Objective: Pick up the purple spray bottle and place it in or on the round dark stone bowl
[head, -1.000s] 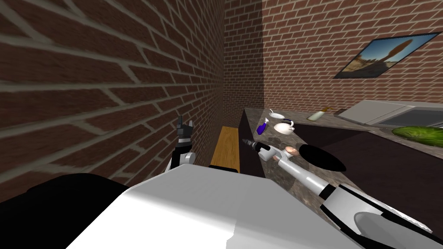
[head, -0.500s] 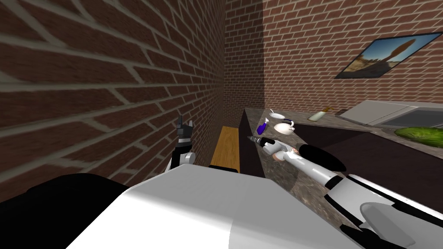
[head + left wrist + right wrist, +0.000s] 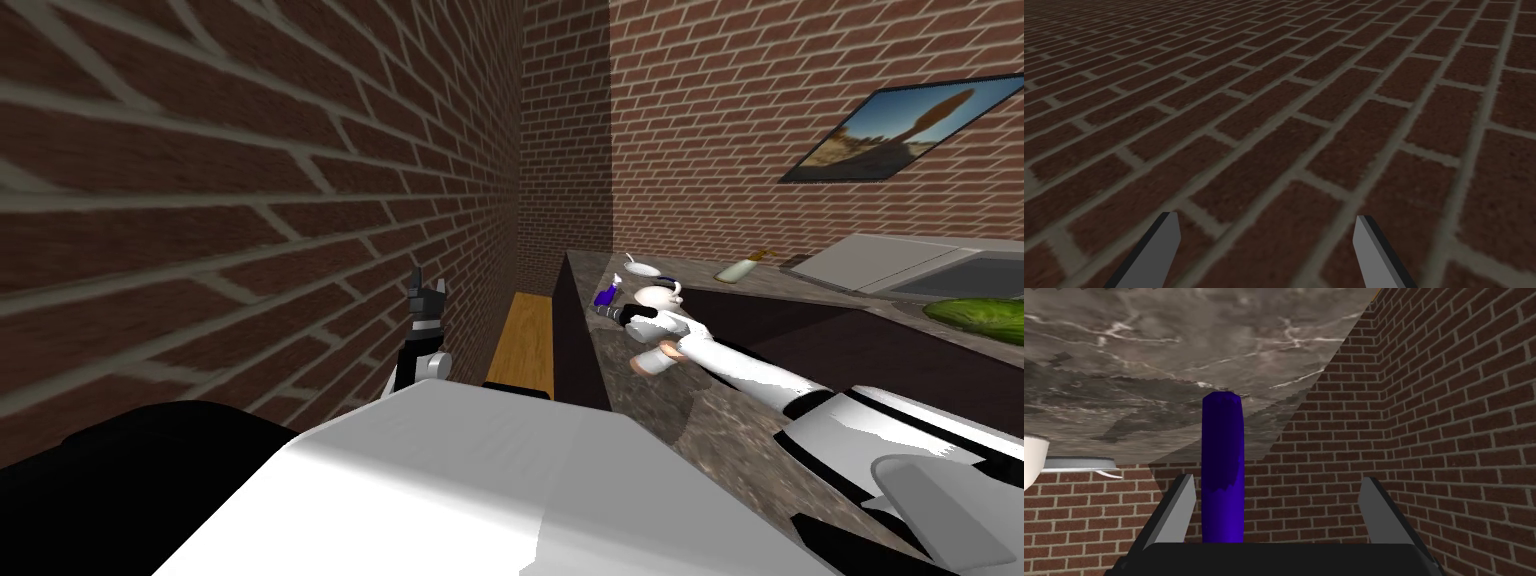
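Right hand (image 3: 1277,478) advanced; purple spray bottle (image 3: 1222,463) now between spread fingers (image 3: 1179,508).

Purple spray bottle (image 3: 1222,463); grey-brown, white-veined countertop (image 3: 1174,348).

In the right wrist view the near end of the purple spray bottle (image 3: 1222,458) is hidden behind the dark body of the right gripper (image 3: 1277,477), and a white vessel (image 3: 1031,455) is cut off by the picture's edge. In the head view the bottle shows its white nozzle. There the right wrist partly covers the white teapot (image 3: 658,295), and a peach-coloured thing (image 3: 672,350) under the forearm cannot be made out. A green thing (image 3: 975,312) on the table (image 3: 690,420) runs off the edge.
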Tool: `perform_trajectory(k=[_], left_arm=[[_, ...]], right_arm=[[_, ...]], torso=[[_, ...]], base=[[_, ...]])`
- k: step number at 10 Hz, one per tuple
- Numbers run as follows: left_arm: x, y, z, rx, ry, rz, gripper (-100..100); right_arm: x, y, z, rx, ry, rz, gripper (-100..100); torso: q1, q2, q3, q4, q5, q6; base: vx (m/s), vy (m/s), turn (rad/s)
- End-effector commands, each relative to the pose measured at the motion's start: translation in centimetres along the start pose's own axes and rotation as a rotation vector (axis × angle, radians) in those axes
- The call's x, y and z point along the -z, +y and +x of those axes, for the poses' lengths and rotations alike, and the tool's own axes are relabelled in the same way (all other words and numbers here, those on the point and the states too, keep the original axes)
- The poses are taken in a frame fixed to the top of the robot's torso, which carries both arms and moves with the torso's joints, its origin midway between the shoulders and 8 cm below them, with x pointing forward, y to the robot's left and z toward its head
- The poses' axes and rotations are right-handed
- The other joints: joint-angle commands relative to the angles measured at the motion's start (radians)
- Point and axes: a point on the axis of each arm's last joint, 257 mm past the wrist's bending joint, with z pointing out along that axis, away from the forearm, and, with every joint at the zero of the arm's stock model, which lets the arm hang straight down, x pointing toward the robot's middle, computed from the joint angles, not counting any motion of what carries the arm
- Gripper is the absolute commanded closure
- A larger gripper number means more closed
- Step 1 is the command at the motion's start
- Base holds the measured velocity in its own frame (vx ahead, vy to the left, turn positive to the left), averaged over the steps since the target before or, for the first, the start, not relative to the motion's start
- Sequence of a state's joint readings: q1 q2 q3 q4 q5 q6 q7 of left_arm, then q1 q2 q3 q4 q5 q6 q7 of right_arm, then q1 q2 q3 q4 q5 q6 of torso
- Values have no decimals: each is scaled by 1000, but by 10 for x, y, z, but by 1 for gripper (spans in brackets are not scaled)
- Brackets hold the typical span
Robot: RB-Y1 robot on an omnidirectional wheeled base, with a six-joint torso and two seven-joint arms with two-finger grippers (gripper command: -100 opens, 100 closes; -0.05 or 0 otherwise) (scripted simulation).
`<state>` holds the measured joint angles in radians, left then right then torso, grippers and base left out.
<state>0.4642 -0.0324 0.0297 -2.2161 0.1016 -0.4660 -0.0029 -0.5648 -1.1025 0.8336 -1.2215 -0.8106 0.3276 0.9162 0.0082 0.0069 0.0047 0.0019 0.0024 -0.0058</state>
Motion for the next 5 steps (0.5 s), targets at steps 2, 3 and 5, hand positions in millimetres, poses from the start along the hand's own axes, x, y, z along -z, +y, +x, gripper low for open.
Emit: perform_trajectory(k=[2, 3, 5], left_arm=[[0, 0, 0, 0, 0, 0, 0], [0, 0, 0, 0, 0, 0, 0], [0, 0, 0, 0, 0, 0, 0]], right_arm=[[12, -34, -37, -6, -27, 69, -100], [16, -42, -48, -10, -37, 86, -100], [15, -43, -51, -9, -43, 87, -100]], torso=[[0, -1, 0, 0, 0, 0], [0, -1, -1, 0, 0, 0], [1, -2, -1, -1, 0, 0]], base=[[39, -16, 27], [53, -9, 46], [41, -1, 22]])
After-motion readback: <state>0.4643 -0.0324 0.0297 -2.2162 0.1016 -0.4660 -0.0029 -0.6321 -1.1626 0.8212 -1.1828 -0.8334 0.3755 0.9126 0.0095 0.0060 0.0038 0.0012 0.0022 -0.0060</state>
